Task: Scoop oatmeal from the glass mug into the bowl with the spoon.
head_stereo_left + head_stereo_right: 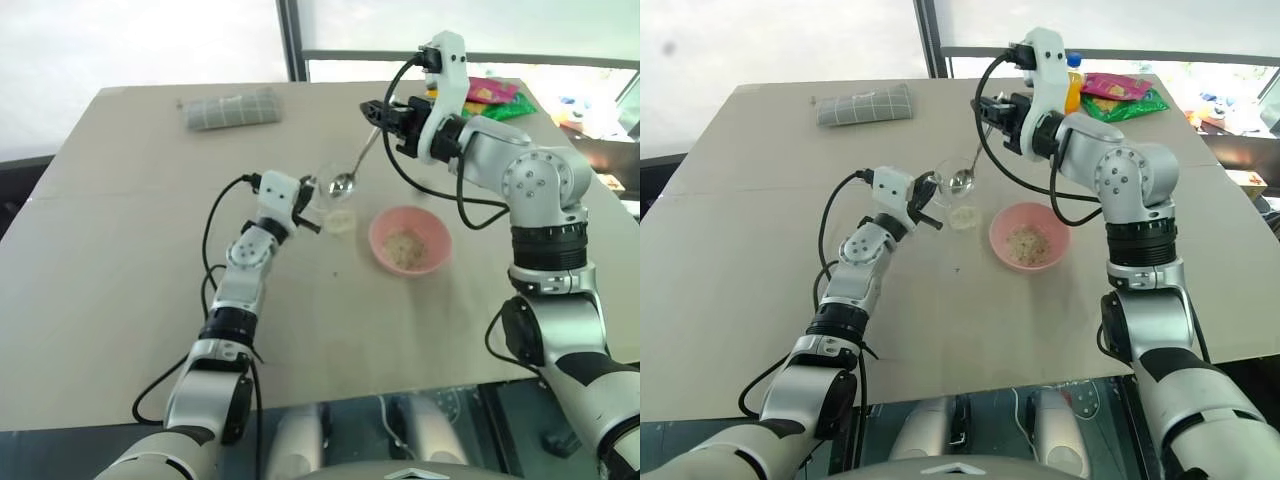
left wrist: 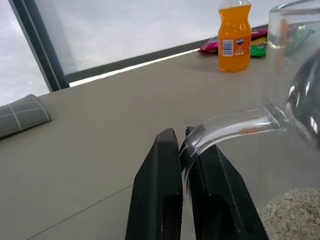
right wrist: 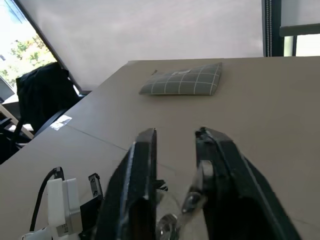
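The left pincer (image 2: 186, 150) grips the clear mug (image 1: 328, 195) by its handle; the right pincer (image 3: 175, 145), parted, loosely carries the silver spoon (image 1: 345, 182) with its head inside the mug.

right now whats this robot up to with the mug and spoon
It has the spoon in a glass mug of oatmeal, near a pink bowl on the table. The left gripper is shut on the mug's handle, steadying it. The right gripper is above the mug, its fingers apart, with the spoon hanging from it and the spoon's head inside the mug. Some oatmeal already lies in the bowl, and more sits in the bottom of the mug.
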{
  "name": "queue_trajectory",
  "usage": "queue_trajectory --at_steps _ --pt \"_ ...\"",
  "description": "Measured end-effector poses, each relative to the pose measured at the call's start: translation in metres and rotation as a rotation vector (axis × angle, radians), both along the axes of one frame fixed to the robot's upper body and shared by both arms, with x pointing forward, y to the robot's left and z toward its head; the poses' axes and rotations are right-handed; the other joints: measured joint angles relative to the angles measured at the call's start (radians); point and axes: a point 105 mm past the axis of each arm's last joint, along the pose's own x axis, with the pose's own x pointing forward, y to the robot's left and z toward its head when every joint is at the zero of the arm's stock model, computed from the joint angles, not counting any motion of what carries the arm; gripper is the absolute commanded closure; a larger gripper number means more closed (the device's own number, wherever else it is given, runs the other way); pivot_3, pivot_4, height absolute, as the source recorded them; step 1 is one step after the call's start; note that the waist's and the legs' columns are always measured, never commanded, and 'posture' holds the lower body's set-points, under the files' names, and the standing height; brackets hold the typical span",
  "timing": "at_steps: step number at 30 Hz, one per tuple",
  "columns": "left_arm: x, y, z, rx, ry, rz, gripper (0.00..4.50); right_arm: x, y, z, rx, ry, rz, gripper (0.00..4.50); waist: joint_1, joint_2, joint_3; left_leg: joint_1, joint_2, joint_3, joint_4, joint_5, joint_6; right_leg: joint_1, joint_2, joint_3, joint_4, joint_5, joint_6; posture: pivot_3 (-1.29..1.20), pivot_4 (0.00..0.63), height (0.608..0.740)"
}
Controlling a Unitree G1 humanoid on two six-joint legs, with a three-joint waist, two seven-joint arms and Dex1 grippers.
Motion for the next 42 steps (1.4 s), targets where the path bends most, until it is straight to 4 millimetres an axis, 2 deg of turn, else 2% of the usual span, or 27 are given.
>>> queue_trajectory --at_steps 4,8,9,11,14,22,30,34,37,41,42 --pt "0.0 0.0 0.0 0.0 0.002 0.001 4.5 0.0 0.0 0.003 0.016 -0.018 -0.012 2.06 0.001 0.0 0.0 0.0 0.0 0.0 0.0 0.0 0.0 0.0 0.0 0.0 0.0 0.0 0.0 0.0 0.15 0.74" --pt "0.0 0.0 0.0 -0.001 0.002 0.0 4.5 0.004 -0.011 0.01 0.061 -0.037 -0.05 2.06 0.001 0.0 0.0 0.0 0.0 0.0 0.0 0.0 0.0 0.0 0.0 0.0 0.0 0.0 0.0 0.0 0.15 0.74" --pt "0.0 0.0 0.0 -0.001 0.002 -0.001 3.89 0.004 -0.013 0.011 0.067 -0.039 -0.056 2.03 0.001 0.0 0.0 0.0 0.0 0.0 0.0 0.0 0.0 0.0 0.0 0.0 0.0 0.0 0.0 0.0 0.15 0.74" --pt "0.0 0.001 -0.001 0.0 0.008 -0.004 3.35 0.006 -0.017 0.013 0.075 -0.046 -0.071 2.03 0.001 0.0 0.0 0.0 0.0 0.0 0.0 0.0 0.0 0.0 0.0 0.0 0.0 0.0 0.0 0.0 0.15 0.74" --pt "0.0 0.001 -0.003 0.001 0.02 -0.004 1.97 0.007 -0.021 0.014 0.078 -0.047 -0.088 2.03 0.001 0.0 0.0 0.0 0.0 0.0 0.0 0.0 0.0 0.0 0.0 0.0 0.0 0.0 0.0 0.0 0.15 0.74" --pt "-0.002 0.004 -0.009 0.008 0.038 -0.004 1.97 0.009 -0.025 0.01 0.079 -0.039 -0.106 2.03 0.001 0.0 0.0 0.0 0.0 0.0 0.0 0.0 0.0 0.0 0.0 0.0 0.0 0.0 0.0 0.0 0.15 0.74" --pt "-0.02 0.007 -0.015 0.035 0.051 -0.033 1.97 0.006 -0.037 0.004 0.072 -0.055 -0.124 2.03 0.001 0.0 0.0 0.0 0.0 0.0 0.0 0.0 0.0 0.0 0.0 0.0 -0.001 0.0 0.0 0.0 0.15 0.74" --pt "-0.033 0.011 -0.017 0.042 0.062 -0.046 1.97 0.005 -0.063 -0.01 0.05 -0.098 -0.199 2.03 0.003 0.0 0.0 -0.001 0.0 0.0 0.0 0.0 0.0 0.0 -0.001 -0.001 -0.002 0.0 0.0 0.0 0.15 0.74" --pt "-0.048 0.017 -0.019 0.044 0.078 -0.053 1.97 0.0 -0.098 -0.031 -0.028 -0.142 -0.277 2.03 0.005 0.0 0.0 -0.001 0.0 0.0 -0.001 0.0 0.0 0.0 -0.001 -0.001 -0.003 0.0 0.0 0.0 0.15 0.74" --pt "-0.076 0.037 -0.025 0.052 0.121 0.004 1.97 -0.027 -0.132 -0.073 -0.115 -0.149 -0.242 2.03 0.001 0.0 0.0 0.001 0.0 -0.001 -0.003 0.0 0.0 0.0 -0.001 0.001 -0.004 0.0 0.0 0.0 0.15 0.74" --pt "-0.085 0.041 -0.029 0.046 0.139 0.015 1.71 -0.036 -0.139 -0.085 -0.146 -0.149 -0.222 2.03 0.001 0.0 0.0 0.001 0.0 -0.002 -0.003 0.0 0.0 0.001 -0.001 0.001 -0.004 0.0 0.0 0.0 0.15 0.74"
